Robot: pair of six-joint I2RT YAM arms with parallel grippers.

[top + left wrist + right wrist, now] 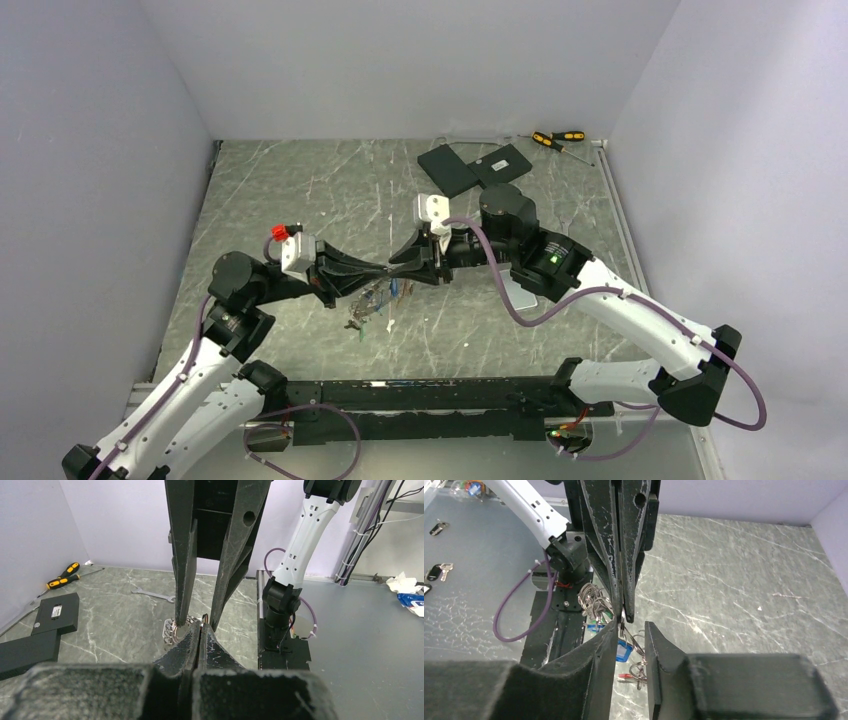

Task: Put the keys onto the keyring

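Presently: keyring [593,600], thin stiff wire, light, slippery. Left gripper [200,630] pinched shut on it, seemingly. Right gripper [631,630] part-open, apparently empty. Best grip keys [623,652] by their plastic heads.

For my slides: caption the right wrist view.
Shut left gripper meets open right gripper tip to tip beside thin metal keyring of grey keys and blue-tagged key.
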